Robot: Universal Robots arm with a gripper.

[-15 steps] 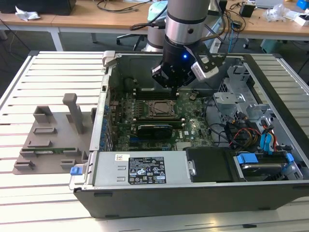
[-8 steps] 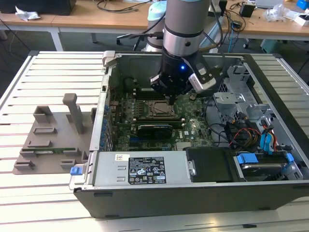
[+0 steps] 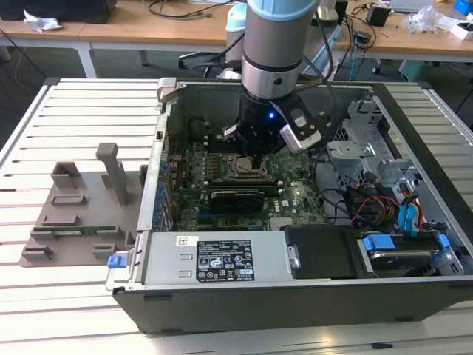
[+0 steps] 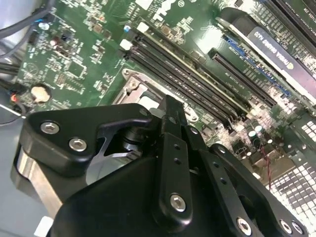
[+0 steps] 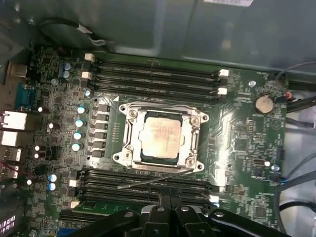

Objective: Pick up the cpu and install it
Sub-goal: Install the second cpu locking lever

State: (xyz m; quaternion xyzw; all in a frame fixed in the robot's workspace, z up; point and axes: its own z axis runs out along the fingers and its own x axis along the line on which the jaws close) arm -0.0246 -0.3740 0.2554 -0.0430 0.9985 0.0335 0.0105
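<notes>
**Already seated, but not locked**

Now we see the cpu lying inside its socket frame on the motherboard. The tool hovers just above, closed and empty. A careless descent could shift the chip or bend pins.

The cpu is seated in the socket frame on the motherboard, between two banks of memory slots. The gripper is positioned above the board inside the computer case.
</notes>
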